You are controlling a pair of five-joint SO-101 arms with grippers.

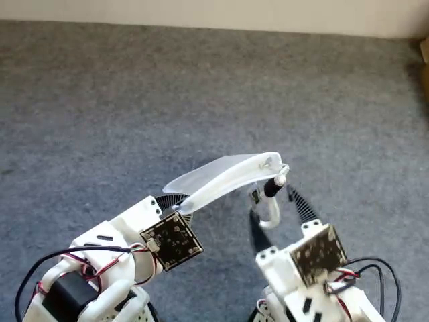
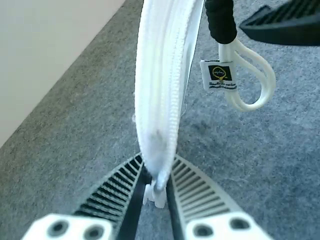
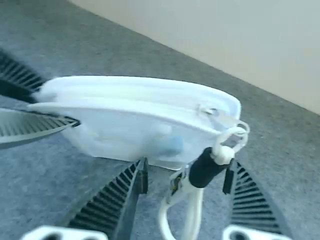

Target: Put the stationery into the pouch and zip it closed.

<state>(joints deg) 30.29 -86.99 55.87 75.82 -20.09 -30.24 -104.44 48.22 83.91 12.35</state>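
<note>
The translucent white pouch [image 1: 224, 176] hangs off the carpet, zip edge up. My left gripper [image 2: 156, 176] is shut on one end of it [image 1: 175, 201]. The zip slider [image 3: 210, 111] sits at the pouch's other end, and the zip teeth [image 2: 162, 85] look joined along its length. From the slider hangs a pull with a black bead [image 3: 205, 167] and a white cord loop [image 2: 250, 85]. My right gripper [image 3: 186, 172] is open under that end, with the bead between its fingers [image 1: 273, 202]. A bluish shape [image 3: 172, 145] shows through the pouch wall.
Grey carpet [image 1: 134, 100] covers the table, and a pale wall [image 1: 201, 12] runs along its far edge. A small printed tag [image 2: 218, 75] hangs from the pouch beside the cord loop. Both arm bases [image 1: 87, 282] stand at the near edge.
</note>
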